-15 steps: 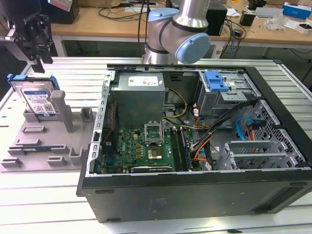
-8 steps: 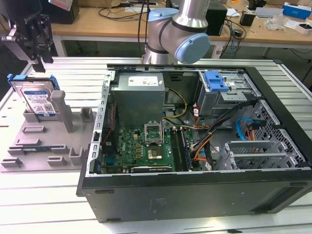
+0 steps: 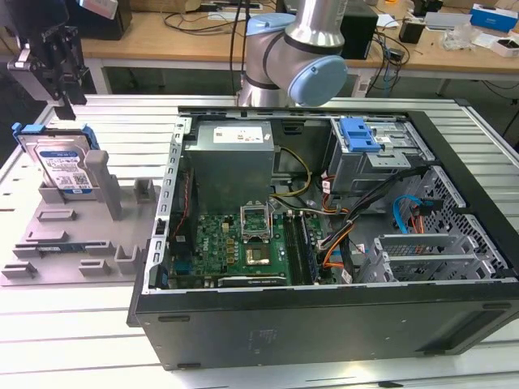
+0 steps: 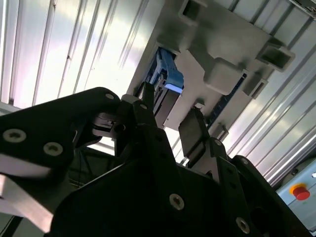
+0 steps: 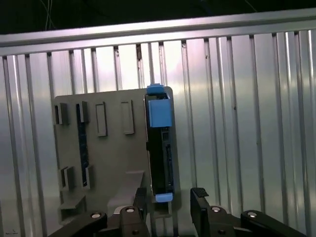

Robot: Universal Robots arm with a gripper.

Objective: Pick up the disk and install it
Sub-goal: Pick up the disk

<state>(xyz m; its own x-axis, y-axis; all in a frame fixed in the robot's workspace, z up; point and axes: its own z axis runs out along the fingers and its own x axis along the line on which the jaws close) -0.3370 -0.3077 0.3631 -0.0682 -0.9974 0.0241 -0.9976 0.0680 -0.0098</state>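
Disk [image 3: 63,166] upright in grey holder [image 3: 61,243]

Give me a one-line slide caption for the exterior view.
Open gripper hovers above the disk standing in a gray holder, at the exterior view's left of the open computer case.

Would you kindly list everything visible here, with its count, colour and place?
disk: one, silver in a blue bracket, standing tilted in the fixture.
fixture: one, grey, on the table at the exterior view's left.
computer case: one, black, open, on the table beside the fixture.
circuit board: one, green, inside the case.
power supply: one, grey, inside the case.
latch: one, blue, on the case's metal cage.
table: one, silver, ribbed, under everything.
arm: one, silver and pale blue, behind the case.
tool: one, black, open, above the disk, apart from it.
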